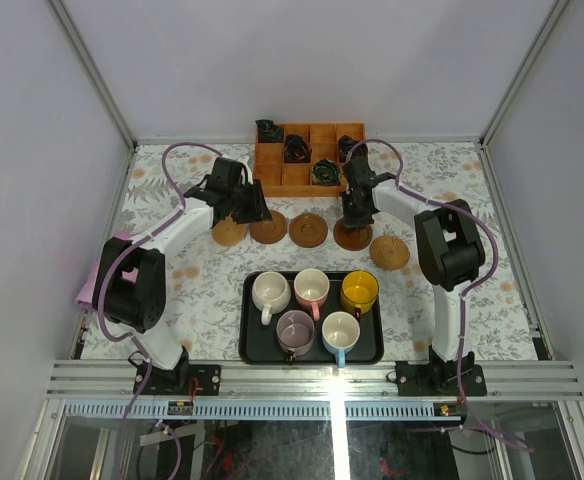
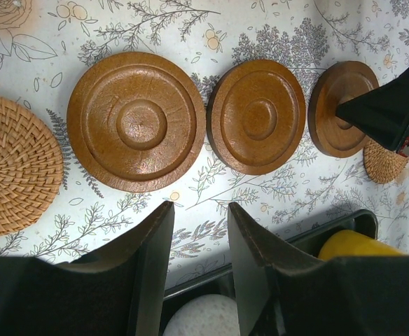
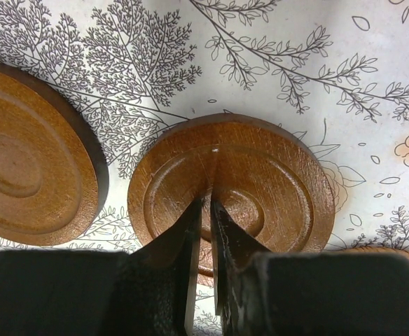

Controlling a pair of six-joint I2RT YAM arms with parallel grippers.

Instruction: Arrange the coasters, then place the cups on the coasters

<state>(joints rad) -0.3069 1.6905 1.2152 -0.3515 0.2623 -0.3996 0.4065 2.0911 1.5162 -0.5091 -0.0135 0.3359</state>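
Note:
Five coasters lie in a row behind the tray: a woven one [image 1: 230, 232], three brown discs [image 1: 269, 227] [image 1: 309, 230] [image 1: 352, 238], and a second woven one [image 1: 390, 252]. My right gripper [image 3: 208, 203] is shut, its tips resting on the middle of the right-hand brown coaster [image 3: 281, 175]. My left gripper [image 2: 200, 206] hovers open and empty over the left brown coaster [image 2: 136, 120]. The cream-white [image 1: 270, 292], pink [image 1: 311, 288], yellow [image 1: 359, 291], mauve [image 1: 294, 330] and light blue [image 1: 340, 332] cups stand in the black tray [image 1: 250, 350].
An orange square-celled box [image 1: 307, 178] holding small dark objects stands behind the coasters. A pink cloth [image 1: 87, 288] hangs at the table's left edge. The right arm's elbow [image 1: 450, 245] stands beside the right woven coaster. Grey walls enclose the flowered tablecloth [image 1: 172, 290].

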